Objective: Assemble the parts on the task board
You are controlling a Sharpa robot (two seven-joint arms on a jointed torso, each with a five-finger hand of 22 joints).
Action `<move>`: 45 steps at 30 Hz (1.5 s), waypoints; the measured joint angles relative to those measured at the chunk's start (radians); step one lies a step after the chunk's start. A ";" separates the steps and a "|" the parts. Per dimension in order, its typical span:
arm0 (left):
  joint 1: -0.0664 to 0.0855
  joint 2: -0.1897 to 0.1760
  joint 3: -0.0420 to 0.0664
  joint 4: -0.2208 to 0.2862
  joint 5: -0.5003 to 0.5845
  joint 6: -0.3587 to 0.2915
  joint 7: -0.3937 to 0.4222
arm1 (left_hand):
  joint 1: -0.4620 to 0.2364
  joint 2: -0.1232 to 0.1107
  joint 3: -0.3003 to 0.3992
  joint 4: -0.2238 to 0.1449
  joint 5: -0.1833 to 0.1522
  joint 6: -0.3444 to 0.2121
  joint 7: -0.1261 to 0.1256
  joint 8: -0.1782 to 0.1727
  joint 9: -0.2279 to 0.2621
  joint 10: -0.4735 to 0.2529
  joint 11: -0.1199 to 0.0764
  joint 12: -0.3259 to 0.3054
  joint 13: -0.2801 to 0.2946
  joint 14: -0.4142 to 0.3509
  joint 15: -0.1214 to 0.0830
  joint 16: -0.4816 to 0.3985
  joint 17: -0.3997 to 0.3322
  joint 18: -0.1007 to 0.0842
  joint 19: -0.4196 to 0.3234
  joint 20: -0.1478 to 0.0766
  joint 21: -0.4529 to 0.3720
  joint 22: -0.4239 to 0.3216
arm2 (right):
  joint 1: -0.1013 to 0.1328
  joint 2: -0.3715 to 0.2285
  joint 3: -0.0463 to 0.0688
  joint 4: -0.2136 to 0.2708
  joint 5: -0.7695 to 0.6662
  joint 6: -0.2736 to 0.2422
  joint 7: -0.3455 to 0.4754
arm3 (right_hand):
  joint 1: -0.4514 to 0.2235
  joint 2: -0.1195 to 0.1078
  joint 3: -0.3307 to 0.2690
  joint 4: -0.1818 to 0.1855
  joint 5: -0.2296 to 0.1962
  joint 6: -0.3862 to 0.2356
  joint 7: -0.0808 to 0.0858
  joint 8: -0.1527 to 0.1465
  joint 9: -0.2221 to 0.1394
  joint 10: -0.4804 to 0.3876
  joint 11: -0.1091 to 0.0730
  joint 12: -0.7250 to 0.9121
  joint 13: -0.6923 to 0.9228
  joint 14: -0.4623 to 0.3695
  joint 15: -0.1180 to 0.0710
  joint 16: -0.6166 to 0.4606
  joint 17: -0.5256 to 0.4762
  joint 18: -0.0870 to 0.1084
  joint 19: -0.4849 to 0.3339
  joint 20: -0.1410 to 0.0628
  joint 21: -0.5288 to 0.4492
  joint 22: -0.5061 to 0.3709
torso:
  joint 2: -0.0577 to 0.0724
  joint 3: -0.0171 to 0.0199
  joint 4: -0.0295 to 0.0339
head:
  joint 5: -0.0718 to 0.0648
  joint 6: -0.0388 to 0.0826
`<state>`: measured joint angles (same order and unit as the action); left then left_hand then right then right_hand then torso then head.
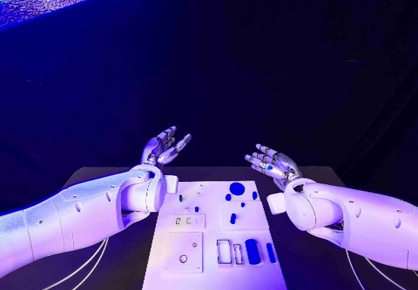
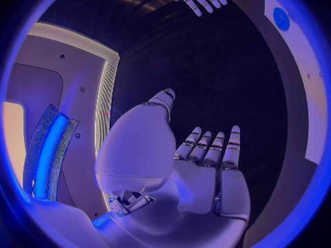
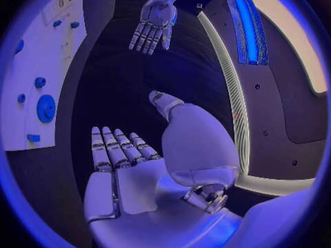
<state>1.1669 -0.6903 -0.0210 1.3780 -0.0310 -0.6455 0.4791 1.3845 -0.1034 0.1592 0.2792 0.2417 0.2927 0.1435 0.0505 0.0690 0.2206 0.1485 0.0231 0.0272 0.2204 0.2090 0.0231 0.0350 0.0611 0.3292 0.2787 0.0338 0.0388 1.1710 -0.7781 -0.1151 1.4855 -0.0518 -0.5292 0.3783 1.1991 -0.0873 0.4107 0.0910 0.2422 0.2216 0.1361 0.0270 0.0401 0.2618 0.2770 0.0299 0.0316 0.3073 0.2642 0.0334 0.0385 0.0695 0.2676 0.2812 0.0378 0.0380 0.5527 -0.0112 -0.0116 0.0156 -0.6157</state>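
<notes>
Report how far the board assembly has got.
Done: nothing visibly assembled. In hand: nothing; the left hand and right hand are raised open beyond the task board. Left: the blue parts, such as the round disc and long piece, lie untouched.

Task board and blue parts on the black table

The white task board (image 1: 212, 226) is laid flat at the table's middle. A round blue part (image 1: 236, 188) is seen at its far end; two elongated blue parts (image 1: 252, 251) are set at its near right corner.
</notes>
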 measured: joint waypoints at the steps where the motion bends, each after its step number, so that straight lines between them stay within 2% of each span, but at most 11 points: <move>1: 0.000 0.000 0.000 0.000 -0.001 0.004 -0.001 | 0.023 -0.001 0.003 0.008 0.007 0.009 0.001 0.003 0.002 0.005 0.005 0.000 0.001 0.004 0.005 0.000 0.001 0.000 0.006 0.006 0.000 0.001 | 0.004 0.000 -0.004 -0.003 -0.005 0.017 -0.008 | 0.008 -0.001 0.004 -0.001 0.000 0.007 0.001 0.003 0.001 0.010 -0.001 0.000 0.001 0.007 0.000 0.000 0.001 0.000 0.003 0.003 0.003 0.001 | 0.000 0.0001 0.0000 | 0.000 0.000; 6: 0.000 0.000 0.000 0.000 -0.007 0.018 -0.004 | 0.037 -0.001 0.004 0.012 0.010 0.021 0.002 0.004 0.002 0.019 0.011 0.004 0.003 0.012 0.005 0.004 0.001 0.000 0.009 0.009 0.004 0.002 | 0.015 0.000 -0.012 -0.012 -0.025 0.084 -0.042 | 0.046 -0.003 0.023 -0.018 0.004 0.056 0.005 0.016 0.009 0.067 -0.002 0.007 0.005 0.065 -0.003 0.014 0.010 0.013 0.032 0.008 0.014 0.007 | 0.000 0.0000 -0.0001 | 0.000 0.000; 11: 0.001 -0.057 0.000 0.045 -0.007 0.044 -0.004 | 0.052 0.015 0.004 0.012 0.010 0.067 0.004 0.011 0.007 0.070 0.027 0.008 0.007 0.082 0.013 0.019 0.011 0.021 0.030 0.011 0.011 0.005 | 0.034 -0.030 -0.011 -0.026 -0.204 0.082 -0.037 | 0.089 -0.013 0.052 -0.047 0.003 0.168 0.013 0.048 0.031 0.203 -0.011 0.026 0.015 0.203 -0.017 0.045 0.029 0.032 0.107 0.009 0.046 0.020 | 0.017 -0.0033 -0.0025 | 0.002 -0.012; 15: 0.000 -0.085 0.000 0.084 -0.007 0.060 -0.002 | 0.061 0.028 0.004 0.012 0.010 0.158 0.010 0.036 0.021 0.178 0.054 0.020 0.015 0.207 0.010 0.042 0.028 0.054 0.130 0.013 0.032 0.016 | 0.046 -0.033 -0.010 -0.033 -0.357 0.065 -0.032 | 0.116 -0.027 0.073 -0.079 -0.007 0.303 0.023 0.086 0.056 0.376 -0.027 0.045 0.024 0.357 -0.039 0.079 0.050 0.060 0.243 0.008 0.094 0.040 | 0.034 -0.0050 -0.0034 | 0.001 -0.016; 17: 0.001 -0.103 0.000 0.107 -0.008 0.068 0.000 | 0.061 0.034 0.010 0.009 0.010 0.231 0.016 0.054 0.032 0.277 0.068 0.029 0.021 0.305 0.010 0.060 0.040 0.055 0.246 0.013 0.060 0.028 | 0.055 -0.033 -0.010 -0.036 -0.434 0.059 -0.032 | 0.125 -0.036 0.087 -0.093 -0.010 0.381 0.032 0.109 0.069 0.458 -0.038 0.049 0.026 0.429 -0.053 0.096 0.059 0.062 0.316 0.007 0.122 0.050 | 0.042 -0.0050 -0.0031 | -0.001 -0.016; 19: 0.004 -0.122 0.001 0.125 -0.009 0.075 0.001 | 0.061 0.034 0.019 0.009 0.010 0.308 0.024 0.074 0.043 0.410 0.081 0.047 0.030 0.448 0.006 0.091 0.061 0.078 0.356 0.013 0.091 0.039 | 0.066 -0.033 -0.009 -0.043 -0.510 0.056 -0.035 | 0.138 -0.041 0.099 -0.105 -0.016 0.452 0.042 0.128 0.082 0.531 -0.049 0.056 0.027 0.496 -0.068 0.113 0.067 0.078 0.383 0.002 0.150 0.059 | 0.051 -0.0050 -0.0018 | -0.003 -0.015; 22: 0.007 -0.145 0.002 0.149 -0.011 0.082 0.003 | 0.061 0.034 0.031 0.010 0.010 0.408 0.039 0.096 0.058 0.576 0.082 0.060 0.038 0.575 -0.008 0.121 0.088 0.094 0.432 0.011 0.121 0.045 | 0.077 -0.034 -0.008 -0.053 -0.607 0.055 -0.047 | 0.148 -0.051 0.113 -0.119 -0.016 0.534 0.056 0.151 0.094 0.621 -0.066 0.057 0.029 0.583 -0.090 0.137 0.079 0.088 0.464 -0.010 0.187 0.072 | 0.064 -0.0047 0.0010 | -0.006 -0.015; 29: 0.017 -0.202 0.004 0.219 -0.017 0.101 0.004 | 0.061 0.034 0.051 0.009 0.010 0.510 0.061 0.115 0.071 0.686 0.058 0.061 0.041 0.697 -0.043 0.171 0.147 0.109 0.540 -0.004 0.175 0.056 | 0.103 -0.033 -0.007 -0.061 -0.863 0.069 -0.114 | 0.161 -0.064 0.105 -0.143 -0.026 0.659 0.082 0.179 0.112 0.790 -0.108 0.057 0.033 0.775 -0.150 0.202 0.128 0.093 0.607 -0.064 0.308 0.129 | 0.092 -0.0034 0.0082 | -0.014 -0.011; 36: 0.021 -0.258 0.006 0.289 -0.016 0.141 0.000 | 0.067 0.025 0.069 0.008 0.010 0.530 0.065 0.117 0.076 0.733 0.043 0.061 0.044 0.758 -0.065 0.211 0.204 0.108 0.592 -0.028 0.207 0.064 | 0.111 -0.016 -0.007 -0.058 -1.130 0.110 -0.228 | 0.173 -0.081 0.071 -0.163 -0.026 0.731 0.058 0.186 0.121 0.898 -0.148 0.042 0.036 0.964 -0.211 0.301 0.230 0.093 0.701 -0.126 0.497 0.243 | 0.122 -0.0022 0.0160 | -0.020 -0.010; 40: 0.022 -0.280 0.007 0.314 -0.013 0.186 -0.005 | 0.057 0.007 0.069 0.008 0.010 0.530 0.065 0.117 0.077 0.747 0.039 0.061 0.046 0.759 -0.066 0.216 0.222 0.108 0.595 -0.030 0.208 0.064 | 0.112 0.008 -0.006 -0.061 -1.280 0.149 -0.299 | 0.148 -0.137 0.053 -0.158 -0.011 0.781 0.023 0.186 0.136 0.937 -0.181 0.042 0.045 1.110 -0.252 0.468 0.422 0.093 0.752 -0.177 0.703 0.381 | 0.138 -0.0016 0.0216 | -0.024 -0.010; 45: 0.022 -0.296 0.009 0.338 -0.012 0.224 -0.009 | 0.062 0.000 0.069 0.007 0.010 0.536 0.066 0.117 0.080 0.761 0.032 0.061 0.047 0.776 -0.077 0.257 0.261 0.108 0.617 -0.038 0.230 0.071 | 0.113 0.024 -0.006 -0.066 -1.401 0.184 -0.359 | 0.133 -0.152 0.055 -0.137 -0.010 0.778 0.011 0.178 0.149 0.910 -0.188 0.042 0.054 1.154 -0.259 0.700 0.629 0.093 0.813 -0.184 0.801 0.465 | 0.158 -0.0011 0.0290 | -0.030 -0.012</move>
<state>1.1889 -0.9868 -0.0122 1.7158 -0.0426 -0.4219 0.4699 1.4470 -0.1029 0.2286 0.2865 0.2518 0.8285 0.2100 0.1677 0.1494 0.9817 0.1806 0.0842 0.0743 0.9962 0.1319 0.2796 0.2963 0.1696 0.9461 0.2406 0.2634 0.1093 1.2839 -0.7545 -0.1216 1.4199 -1.4532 -0.3456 0.0197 1.3322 -0.2395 0.4654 -0.0458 0.2322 0.9993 0.1474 0.2047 0.1888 1.1718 0.0890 0.0724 0.0856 1.4615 0.0051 0.7339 0.6672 0.1627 1.0810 0.0973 0.8383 0.5029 0.7105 -0.0123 0.0174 -0.0139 -0.6282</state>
